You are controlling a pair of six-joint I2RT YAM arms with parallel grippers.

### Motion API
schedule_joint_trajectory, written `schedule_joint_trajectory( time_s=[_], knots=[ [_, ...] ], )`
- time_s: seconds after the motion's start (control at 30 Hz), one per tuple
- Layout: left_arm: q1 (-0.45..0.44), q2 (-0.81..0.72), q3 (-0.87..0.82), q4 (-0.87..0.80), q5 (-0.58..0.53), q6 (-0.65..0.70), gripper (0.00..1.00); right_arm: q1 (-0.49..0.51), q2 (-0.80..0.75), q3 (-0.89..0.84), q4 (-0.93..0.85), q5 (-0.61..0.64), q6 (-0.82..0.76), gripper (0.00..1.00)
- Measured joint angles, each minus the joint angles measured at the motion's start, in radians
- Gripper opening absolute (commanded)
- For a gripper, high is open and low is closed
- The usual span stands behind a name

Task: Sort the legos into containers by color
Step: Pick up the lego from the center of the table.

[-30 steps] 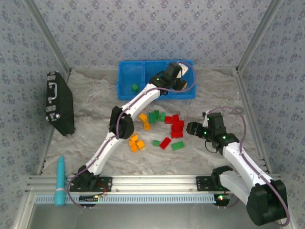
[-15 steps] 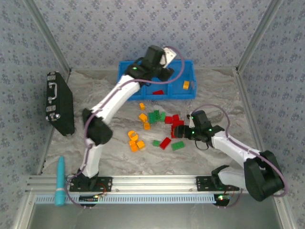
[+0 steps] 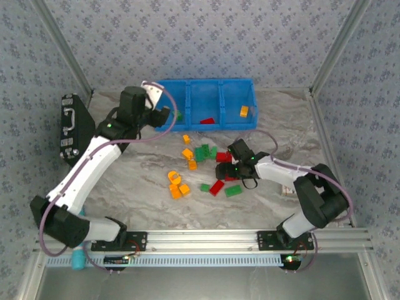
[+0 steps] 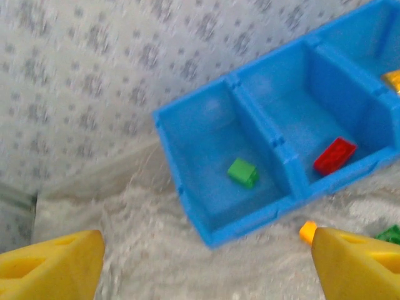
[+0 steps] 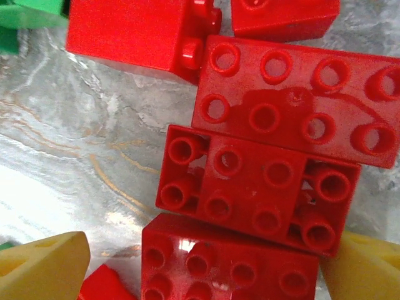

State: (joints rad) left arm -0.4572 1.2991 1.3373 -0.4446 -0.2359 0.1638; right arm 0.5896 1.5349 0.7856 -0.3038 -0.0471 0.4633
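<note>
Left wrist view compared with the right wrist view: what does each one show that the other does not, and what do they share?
Left wrist view: the blue bin, with a green lego in one end compartment and a red lego in the middle one, and the patterned wall behind. Right wrist view: a tight cluster of red legos, seen close from above. Both: the marbled table and an open gripper at the bottom edge, the left gripper and the right gripper.

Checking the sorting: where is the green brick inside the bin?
Left wrist view: the green brick lies in the blue bin's left compartment, beside the one holding a red brick.
</note>
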Motion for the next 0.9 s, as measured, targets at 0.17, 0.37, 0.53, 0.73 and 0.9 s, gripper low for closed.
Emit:
schedule_joint_trajectory(
  time_s=[0.17,0.37,0.53,0.73,0.9],
  knots=[
    [0.065,-0.134,-0.121,-0.005,0.008,-0.035,0.89,0.024,0.057,0.06,-0.071,0.062,-0.007,0.84],
    [0.108,-0.187,-0.144,-0.005,0.034,-0.05,0.96,0.03,0.092,0.097,-0.124,0.11,-0.007,0.69],
    [0.146,-0.198,-0.209,0.001,0.037,-0.088,1.0,0.042,0.096,0.112,-0.15,0.128,-0.003,0.57],
    [0.227,-0.251,-0.303,0.015,0.13,-0.145,1.0,0.037,0.056,0.116,-0.258,0.15,-0.004,0.53],
    [0.286,-0.284,-0.321,0.049,0.221,-0.19,1.0,-0.01,-0.032,0.211,-0.401,0.161,-0.019,0.53]
  ],
)
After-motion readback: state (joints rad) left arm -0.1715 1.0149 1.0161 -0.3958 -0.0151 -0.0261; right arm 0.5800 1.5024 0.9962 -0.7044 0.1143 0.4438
